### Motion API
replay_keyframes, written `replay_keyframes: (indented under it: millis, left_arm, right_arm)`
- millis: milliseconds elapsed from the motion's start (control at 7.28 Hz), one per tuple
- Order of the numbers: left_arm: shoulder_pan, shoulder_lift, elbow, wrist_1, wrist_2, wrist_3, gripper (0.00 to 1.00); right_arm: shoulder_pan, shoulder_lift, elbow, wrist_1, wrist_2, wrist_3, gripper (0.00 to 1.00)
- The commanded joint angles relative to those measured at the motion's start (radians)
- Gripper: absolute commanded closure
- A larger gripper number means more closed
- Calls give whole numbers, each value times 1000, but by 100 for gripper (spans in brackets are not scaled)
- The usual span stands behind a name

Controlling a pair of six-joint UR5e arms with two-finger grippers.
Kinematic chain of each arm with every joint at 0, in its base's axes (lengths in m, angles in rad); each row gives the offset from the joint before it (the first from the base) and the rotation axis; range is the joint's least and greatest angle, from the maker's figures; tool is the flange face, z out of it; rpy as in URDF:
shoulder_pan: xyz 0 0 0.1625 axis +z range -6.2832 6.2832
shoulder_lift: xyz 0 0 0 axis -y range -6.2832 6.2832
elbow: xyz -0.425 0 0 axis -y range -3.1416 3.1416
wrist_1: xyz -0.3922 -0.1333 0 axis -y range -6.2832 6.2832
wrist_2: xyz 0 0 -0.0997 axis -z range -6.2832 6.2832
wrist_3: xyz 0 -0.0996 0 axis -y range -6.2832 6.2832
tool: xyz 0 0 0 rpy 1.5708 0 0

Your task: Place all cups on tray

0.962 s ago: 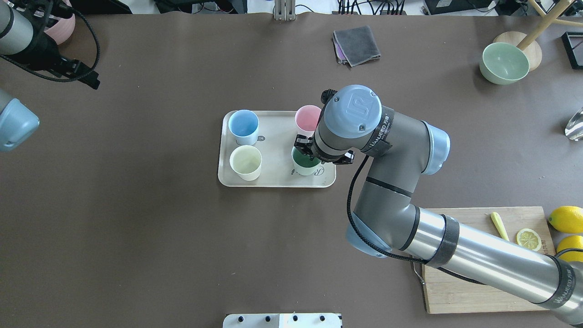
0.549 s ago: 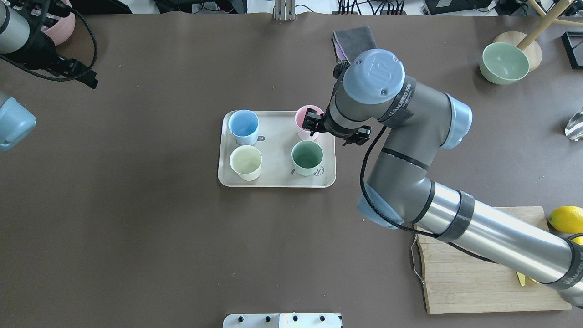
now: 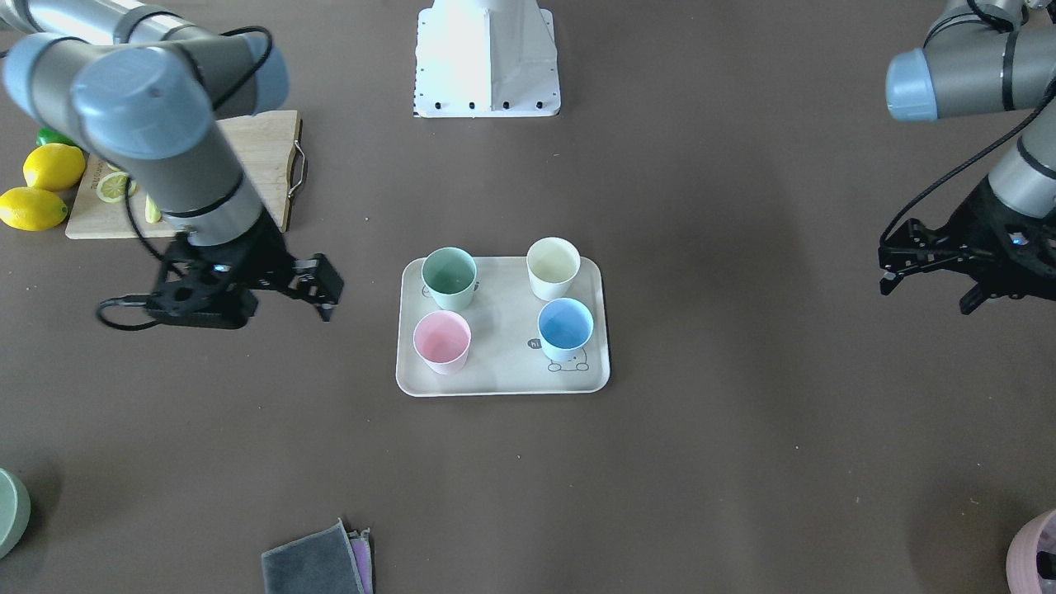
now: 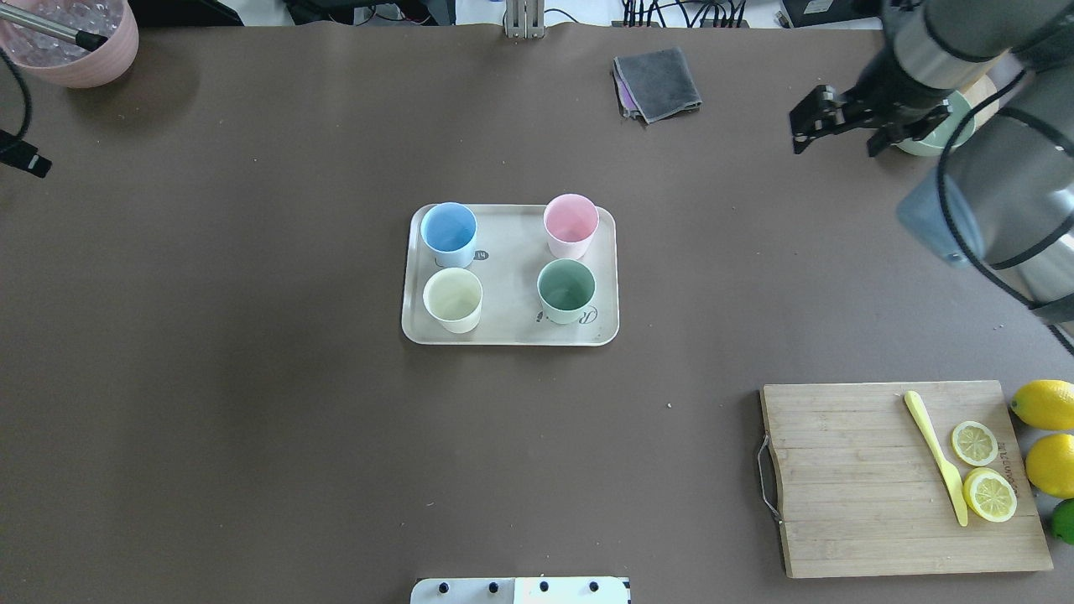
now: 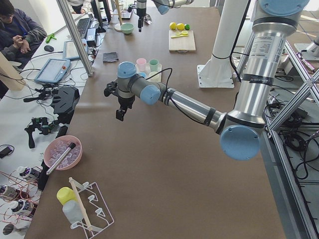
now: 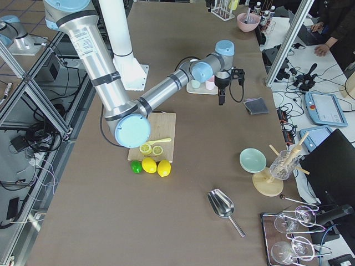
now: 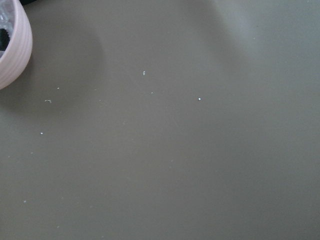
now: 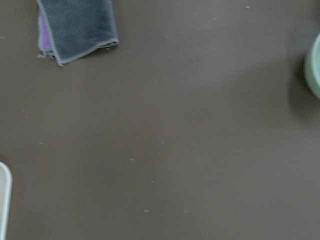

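The beige tray [image 4: 510,331] lies mid-table and also shows in the front view [image 3: 503,379]. Four cups stand upright on it: light blue [image 4: 449,233], pink [image 4: 570,225], cream-white [image 4: 453,299] and sage green [image 4: 566,290]. My right gripper [image 4: 841,126] is open and empty, raised well to the right of the tray near the far edge; it also shows in the front view [image 3: 247,297]. My left gripper [image 3: 928,285] is open and empty, far to the tray's other side. Neither wrist view shows a cup.
A dusty-pink container [image 4: 75,42] stands at the far left corner. A grey cloth [image 4: 659,82] lies beyond the tray. A green bowl [image 3: 8,511] is at the far right. A wooden cutting board [image 4: 847,486] with lemon slices and whole lemons [image 4: 1045,403] is near right.
My right gripper has left the tray, rising from beside the green and pink cups to the far right. The green cup stays on the tray. The left arm has drawn back left.
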Motion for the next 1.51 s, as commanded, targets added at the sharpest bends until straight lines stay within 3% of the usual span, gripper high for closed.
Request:
replay_keyframes:
  millis: [0,275,412,549,962,1374]
  left_arm:
    - [-116,138,13,1,-67,191,1]
    - [-118,273,22,-5,-56,187,1]
    - [-121,302,27,-24,-53,195,1]
    - [-127,307,36,-97,-45,196,1]
    - [-159,374,32,-107,-47,196,1]
    - [-178,376,24,-107,-47,199,1]
  right_arm:
    - [233,-240,18,-5,74,-436,0]
    - [351,-472,38,17,64,-622,0]
    - [356,-560,17,17,67,-649,0]
    - [364,-581,-8,15,58,-646,0]
    - [372,-607,-25,90,61,-636,0]
    - [372,-609,-25,91,62,-636,0]
